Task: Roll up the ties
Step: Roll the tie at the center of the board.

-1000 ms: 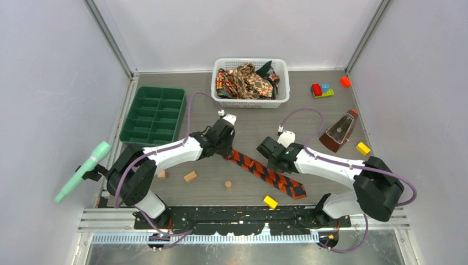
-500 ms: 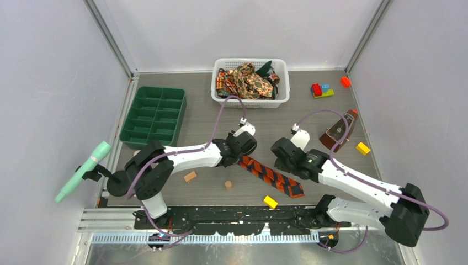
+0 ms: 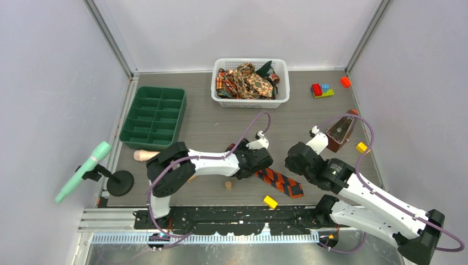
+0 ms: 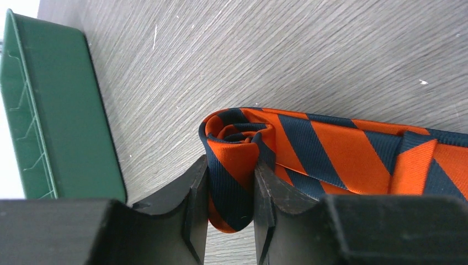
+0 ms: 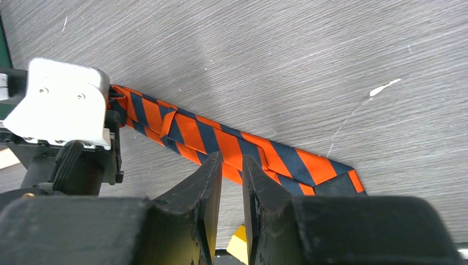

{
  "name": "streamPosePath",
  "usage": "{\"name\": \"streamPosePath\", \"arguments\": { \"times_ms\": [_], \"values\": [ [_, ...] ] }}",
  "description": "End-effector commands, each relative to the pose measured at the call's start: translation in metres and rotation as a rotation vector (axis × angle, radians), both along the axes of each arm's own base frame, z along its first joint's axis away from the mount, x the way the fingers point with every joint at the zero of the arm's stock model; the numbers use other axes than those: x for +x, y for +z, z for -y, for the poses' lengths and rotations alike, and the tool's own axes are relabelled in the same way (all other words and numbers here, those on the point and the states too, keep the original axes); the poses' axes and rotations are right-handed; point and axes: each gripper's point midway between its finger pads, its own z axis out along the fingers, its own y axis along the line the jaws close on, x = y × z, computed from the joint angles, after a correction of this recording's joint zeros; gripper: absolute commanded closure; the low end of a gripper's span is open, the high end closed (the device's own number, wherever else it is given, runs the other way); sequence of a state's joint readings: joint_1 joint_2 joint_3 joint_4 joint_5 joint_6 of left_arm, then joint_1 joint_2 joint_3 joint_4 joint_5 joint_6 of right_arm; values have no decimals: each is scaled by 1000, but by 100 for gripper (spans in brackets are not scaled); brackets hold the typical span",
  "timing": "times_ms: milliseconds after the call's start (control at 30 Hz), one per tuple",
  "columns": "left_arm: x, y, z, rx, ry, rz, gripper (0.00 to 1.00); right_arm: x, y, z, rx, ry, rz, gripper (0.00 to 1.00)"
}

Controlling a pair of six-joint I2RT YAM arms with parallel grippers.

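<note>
Grey surface carries the striped tie near the front edge, long axis running from its rolled end rightward toward the pointed tip. My left end effector clamps the roll. My right end effector, narrow, hovers over the flat length, and I cannot tell whether it grips.

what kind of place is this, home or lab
Probably a robot lab test cell: a left arm and right arm bolted to a grey table, plain walls closing it in, and props like a basket of ties and toy blocks.
</note>
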State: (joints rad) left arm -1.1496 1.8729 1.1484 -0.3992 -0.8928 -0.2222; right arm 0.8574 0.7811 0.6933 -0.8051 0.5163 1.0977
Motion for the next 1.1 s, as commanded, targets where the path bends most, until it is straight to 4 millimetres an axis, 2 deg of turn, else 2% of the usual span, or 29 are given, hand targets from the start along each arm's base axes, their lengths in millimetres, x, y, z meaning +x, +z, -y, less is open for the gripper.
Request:
{"name": "streamPosePath", "arguments": {
  "times_ms": [0,133,333,633,1067],
  "values": [
    [-2,7,9,34,-8,50,64,-1,8,16,-23,-56,31,73],
    [-9,7,15,31,-24,39,52,-2,11,20,-21,-64,41,72],
    [-15,7,24,16,-39,17,46,-3,16,26,-40,-75,47,71],
    [-24,9,38,-3,-55,-15,44,-6,17,30,-40,-79,43,70],
    [-38,7,50,-88,-59,-81,48,-9,14,31,-25,-86,38,69]
  ]
}}
